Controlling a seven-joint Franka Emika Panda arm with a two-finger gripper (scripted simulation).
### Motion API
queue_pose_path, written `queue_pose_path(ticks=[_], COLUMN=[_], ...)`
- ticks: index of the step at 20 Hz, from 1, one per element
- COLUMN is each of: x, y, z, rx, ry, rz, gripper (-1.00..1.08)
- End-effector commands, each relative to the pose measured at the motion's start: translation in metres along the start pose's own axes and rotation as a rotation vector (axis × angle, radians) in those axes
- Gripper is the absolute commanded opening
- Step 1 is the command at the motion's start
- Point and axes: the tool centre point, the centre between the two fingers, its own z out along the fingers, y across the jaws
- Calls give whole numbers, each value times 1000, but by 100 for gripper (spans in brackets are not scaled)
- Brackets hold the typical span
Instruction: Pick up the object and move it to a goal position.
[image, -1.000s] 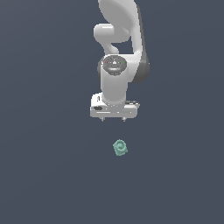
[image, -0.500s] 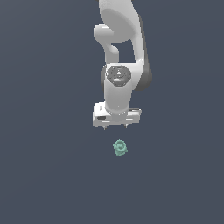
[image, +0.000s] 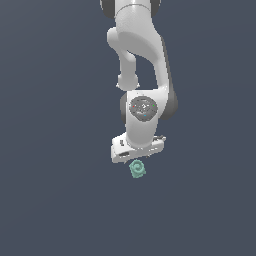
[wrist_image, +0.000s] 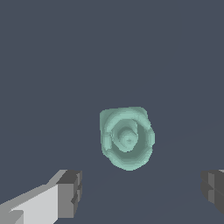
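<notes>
My gripper spread wide, fingers apart, nothing pinched. Object sits between and beyond fingertips, ringed top facing wrist cam, no contact. Exterior view: gripper hangs just above mint-green object on dark floor. White arm rises overhead.

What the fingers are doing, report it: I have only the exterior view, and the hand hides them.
Observer: In the wrist view the gripper is open, its fingers set wide apart.
Operator: Place the object against them.
Observer: The object sits ahead of the gap between them and touches neither finger.
Operator: Give me its facing.
Observer: Its round ringed top faces the wrist camera.
</notes>
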Motion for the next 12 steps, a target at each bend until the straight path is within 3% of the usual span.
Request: queue_pose_path(ticks=[1,12], x=[9,17], y=[-1,-3], z=[7,17], rx=[0,1], ry=[6,12], rz=[-31,-65], gripper=[100,100])
